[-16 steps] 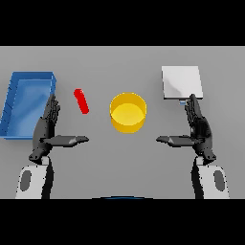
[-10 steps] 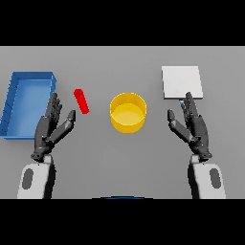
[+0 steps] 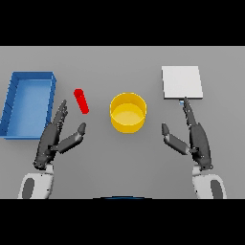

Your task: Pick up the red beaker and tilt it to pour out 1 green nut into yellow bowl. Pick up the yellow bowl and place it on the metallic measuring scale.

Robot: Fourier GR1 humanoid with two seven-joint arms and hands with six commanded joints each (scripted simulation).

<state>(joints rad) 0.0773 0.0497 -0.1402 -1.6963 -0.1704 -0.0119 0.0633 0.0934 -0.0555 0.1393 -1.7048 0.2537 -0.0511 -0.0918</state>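
Note:
A small red beaker (image 3: 81,101) stands upright on the grey table, left of the yellow bowl (image 3: 128,112). The bowl stands at the table's middle and looks empty. A flat white-grey measuring scale (image 3: 182,82) rests at the back right. My left hand (image 3: 53,139) is open, fingers straight, just below and left of the beaker, not touching it. My right hand (image 3: 194,137) is open too, right of the bowl, its fingertips reaching the scale's near edge. No green nut shows.
A blue tray (image 3: 9,106) with raised walls sits at the far left, close beside my left hand.
Both hands have turned and spread, thumbs now angled inward. The left hand has shifted slightly toward the beaker; the right hand is still near the scale.

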